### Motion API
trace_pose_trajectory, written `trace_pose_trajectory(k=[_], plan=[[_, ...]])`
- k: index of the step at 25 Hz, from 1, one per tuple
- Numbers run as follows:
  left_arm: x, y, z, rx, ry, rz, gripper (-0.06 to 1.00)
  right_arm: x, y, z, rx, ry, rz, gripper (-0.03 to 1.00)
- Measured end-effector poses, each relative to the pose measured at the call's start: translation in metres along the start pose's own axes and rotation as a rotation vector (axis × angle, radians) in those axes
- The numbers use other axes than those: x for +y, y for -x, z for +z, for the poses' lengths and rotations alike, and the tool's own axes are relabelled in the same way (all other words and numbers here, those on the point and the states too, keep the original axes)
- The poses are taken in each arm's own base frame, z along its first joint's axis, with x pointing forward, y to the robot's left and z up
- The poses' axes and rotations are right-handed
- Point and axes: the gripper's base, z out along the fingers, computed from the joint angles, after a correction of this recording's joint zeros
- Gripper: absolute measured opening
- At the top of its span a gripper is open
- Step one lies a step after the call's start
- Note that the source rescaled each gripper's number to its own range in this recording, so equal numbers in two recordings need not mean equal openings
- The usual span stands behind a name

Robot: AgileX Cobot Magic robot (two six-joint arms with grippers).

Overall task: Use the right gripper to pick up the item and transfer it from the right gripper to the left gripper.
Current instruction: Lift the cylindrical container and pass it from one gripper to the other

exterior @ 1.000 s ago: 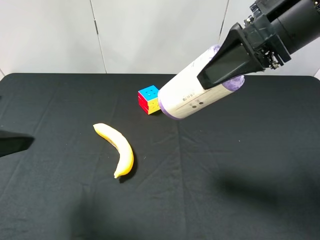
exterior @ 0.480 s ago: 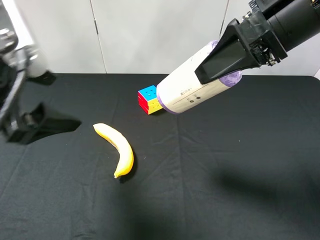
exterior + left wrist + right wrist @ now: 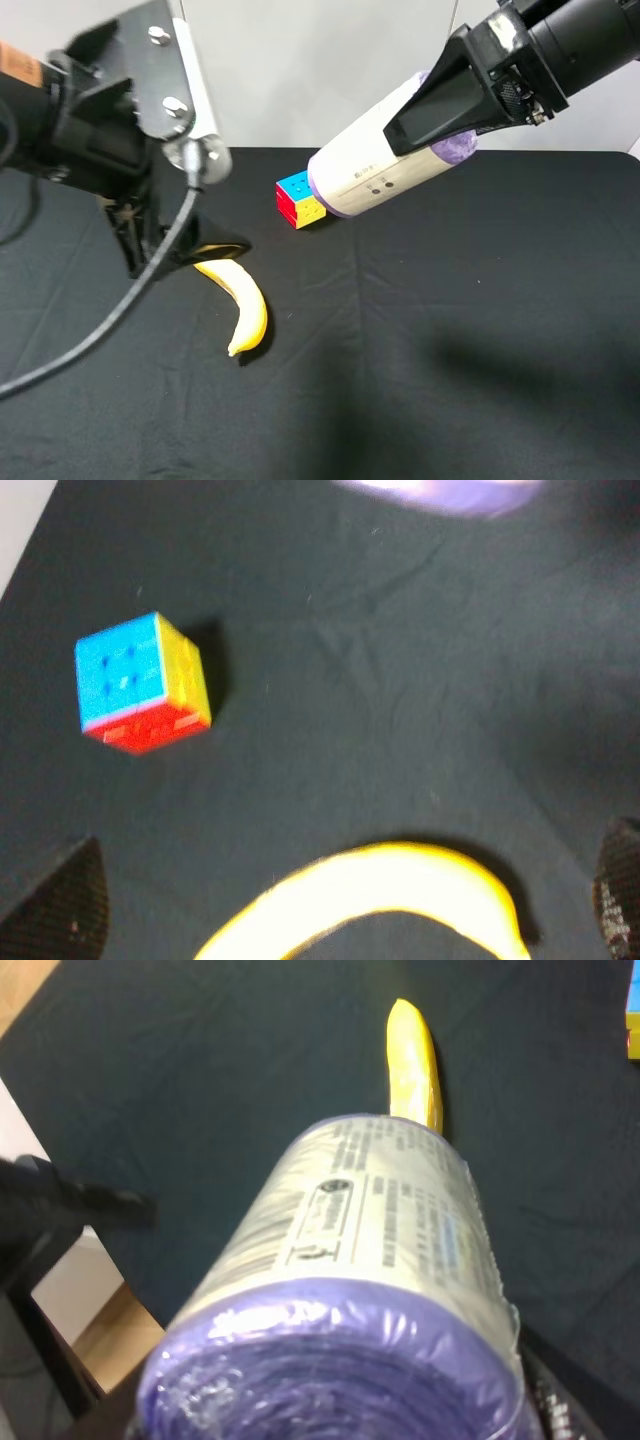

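The item point(image 3: 368, 177), a cream-labelled cylinder with purple crinkled ends, hangs tilted in the air above the table's back. My right gripper point(image 3: 445, 105) is shut on its upper end. In the right wrist view the item point(image 3: 372, 1260) fills the frame, purple end nearest the camera. My left gripper point(image 3: 176, 250), with its pale grey bracket and black cable, stands open above the table on the left, well apart from the item. Its fingertips point(image 3: 56, 905) frame the left wrist view, and only a blurred purple end of the item point(image 3: 450, 490) shows there.
A yellow banana point(image 3: 240, 300) lies on the black cloth just below the left gripper. A multicoloured puzzle cube point(image 3: 297, 199) sits behind it, close under the item's lower end. The black table point(image 3: 480, 330) stretches wide on the right.
The left arm has swung in from the left edge and come over the banana. The right gripper has carried the item slightly up and to the left.
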Motion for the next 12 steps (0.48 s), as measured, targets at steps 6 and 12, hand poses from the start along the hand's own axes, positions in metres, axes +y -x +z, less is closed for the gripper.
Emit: trace_pose_trajectory(k=[6,12], plan=[[-0.009,0.010,0.017,-0.035,-0.010,0.069,0.91,0.001,0.003,0.000,-0.028,0.015,0.027,0.05],[-0.014,0.021,0.021,-0.104,0.023,0.124,0.91,0.002,0.003,0.000,-0.035,0.027,0.035,0.05]])
